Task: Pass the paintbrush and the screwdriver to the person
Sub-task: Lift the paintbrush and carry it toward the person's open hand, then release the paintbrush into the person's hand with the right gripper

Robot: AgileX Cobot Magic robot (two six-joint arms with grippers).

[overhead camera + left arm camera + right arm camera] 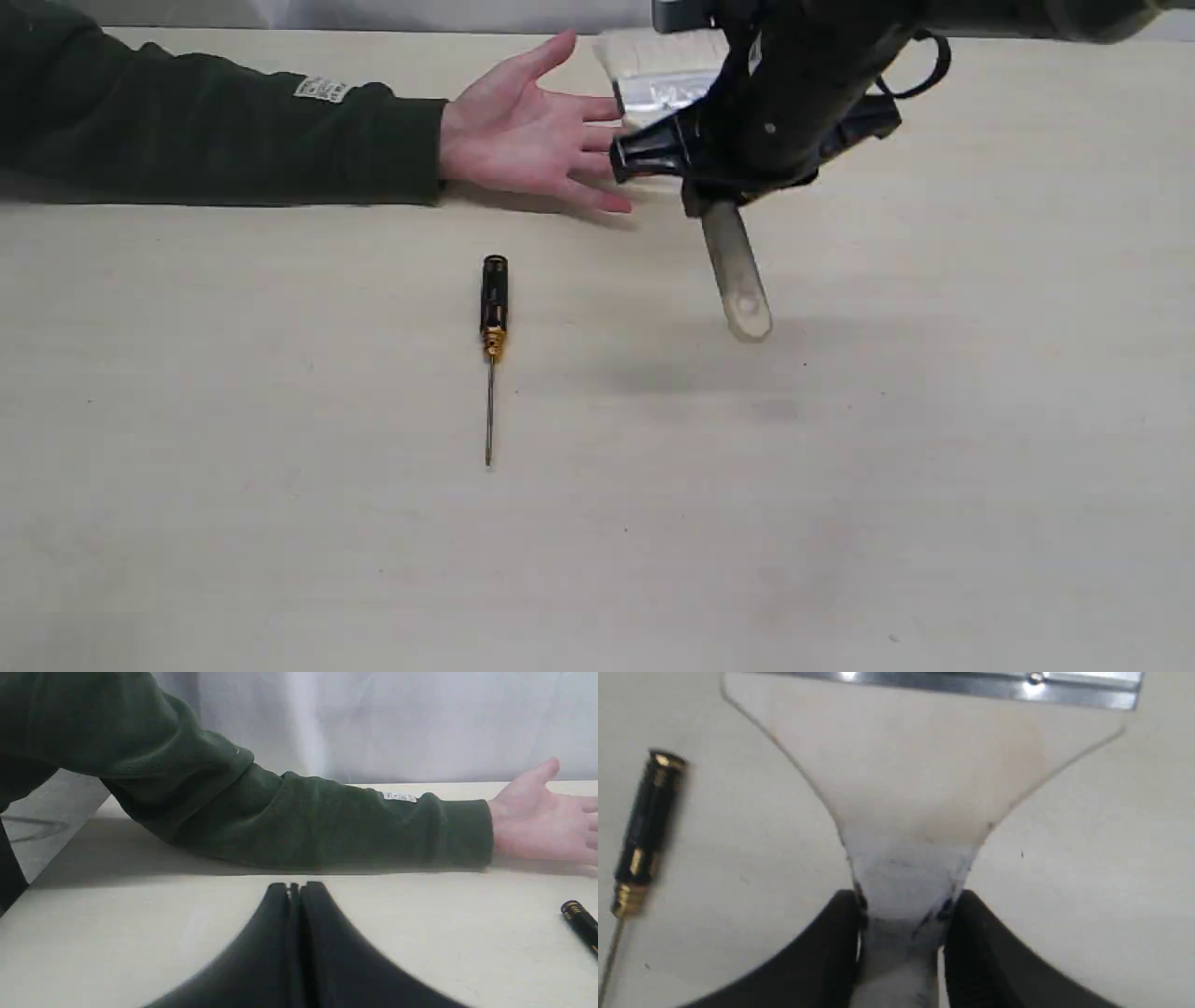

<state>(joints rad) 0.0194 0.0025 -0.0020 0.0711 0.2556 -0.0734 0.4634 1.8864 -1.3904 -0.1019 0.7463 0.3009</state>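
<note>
My right gripper is shut on the paintbrush at the neck of its wooden handle and holds it above the table, bristles toward the person's hand. In the right wrist view the fingers clamp the narrow part of the paintbrush below the silver ferrule. The person's arm in a dark green sleeve lies on the table, palm open. The screwdriver lies flat on the table in front of the hand, shaft toward the near edge. My left gripper is shut and empty, high over the table near the sleeve.
The pale table spreads wide around the screwdriver. A white backdrop stands behind the table's far edge. The screwdriver's black handle end shows at the side of the left wrist view.
</note>
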